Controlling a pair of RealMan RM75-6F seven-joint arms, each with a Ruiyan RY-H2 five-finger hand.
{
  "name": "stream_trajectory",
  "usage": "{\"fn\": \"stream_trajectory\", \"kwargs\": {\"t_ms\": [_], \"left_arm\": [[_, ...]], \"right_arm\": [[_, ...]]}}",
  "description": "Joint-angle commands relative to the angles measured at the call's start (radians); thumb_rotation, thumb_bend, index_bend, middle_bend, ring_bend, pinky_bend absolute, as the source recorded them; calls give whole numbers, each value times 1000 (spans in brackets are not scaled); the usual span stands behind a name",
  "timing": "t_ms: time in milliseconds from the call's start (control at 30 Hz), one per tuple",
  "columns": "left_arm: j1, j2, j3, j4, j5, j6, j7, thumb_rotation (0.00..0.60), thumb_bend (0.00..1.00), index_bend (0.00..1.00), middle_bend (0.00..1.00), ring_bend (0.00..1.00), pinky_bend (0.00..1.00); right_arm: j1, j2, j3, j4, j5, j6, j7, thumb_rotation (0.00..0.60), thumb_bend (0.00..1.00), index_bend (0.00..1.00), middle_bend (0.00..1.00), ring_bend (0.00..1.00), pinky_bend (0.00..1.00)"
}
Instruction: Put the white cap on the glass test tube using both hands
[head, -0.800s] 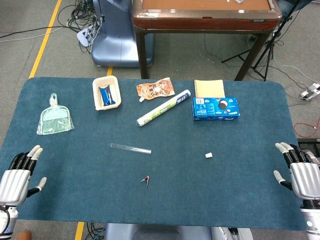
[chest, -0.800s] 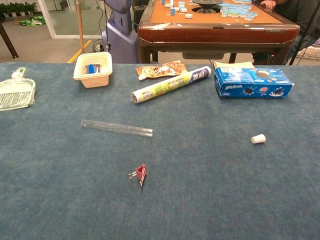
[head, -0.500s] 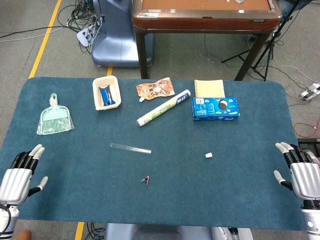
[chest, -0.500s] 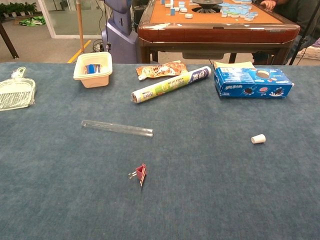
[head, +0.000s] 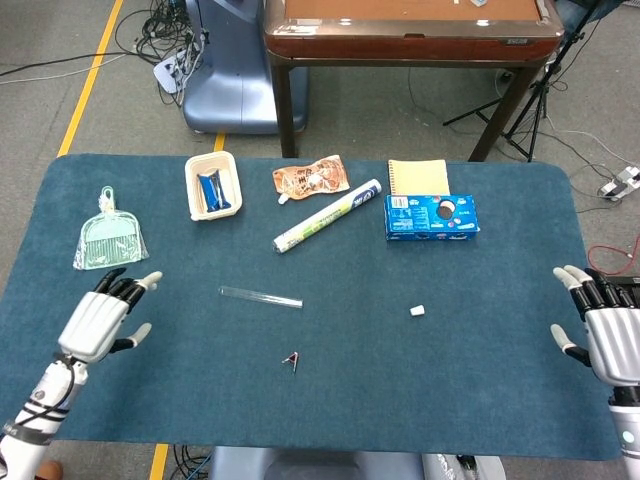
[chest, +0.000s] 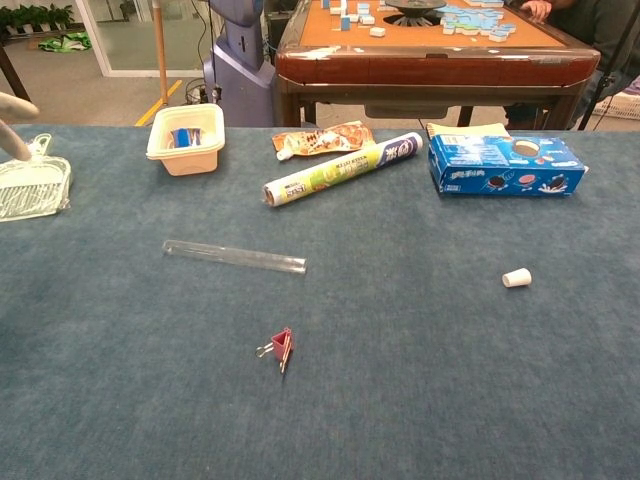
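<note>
The glass test tube (head: 261, 297) (chest: 234, 256) lies flat on the blue table, left of centre. The white cap (head: 418, 311) (chest: 516, 278) lies on its side to the right, well apart from the tube. My left hand (head: 100, 318) hovers open over the left part of the table, fingers spread, a good way left of the tube; its fingertips (chest: 12, 105) just show at the left edge of the chest view. My right hand (head: 605, 330) stays open at the table's right edge, far from the cap.
A small red binder clip (head: 292, 359) (chest: 279, 349) lies in front of the tube. Along the back stand a green dustpan (head: 108, 238), a cream tray (head: 211, 185), a snack bag (head: 311, 179), a wrap roll (head: 327, 216), a notebook (head: 417, 175) and a blue cookie box (head: 431, 216).
My left hand has moved forward and inward over the table towards the tube. My right hand has shifted slightly forward. Tube and cap have not moved.
</note>
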Motion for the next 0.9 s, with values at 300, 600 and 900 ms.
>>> {"fn": "stream_trajectory", "kwargs": {"t_ms": [300, 600, 900], "left_arm": [[-250, -146, -77, 97, -135, -314, 95, 600, 259, 323, 858, 802, 920], [-351, -250, -104, 153, -304, -421, 260, 600, 259, 393, 1000, 952, 1000], [-434, -347, -114, 170, -480, -452, 421, 600, 258, 405, 1000, 970, 1000]], "right_arm": [[17, 12, 1, -15, 20, -35, -15, 600, 249, 196, 197, 128, 270], [24, 14, -1, -11, 23, -45, -12, 600, 249, 196, 197, 128, 270], [30, 11, -5, -1, 26, -56, -2, 600, 250, 196, 197, 128, 270]]}}
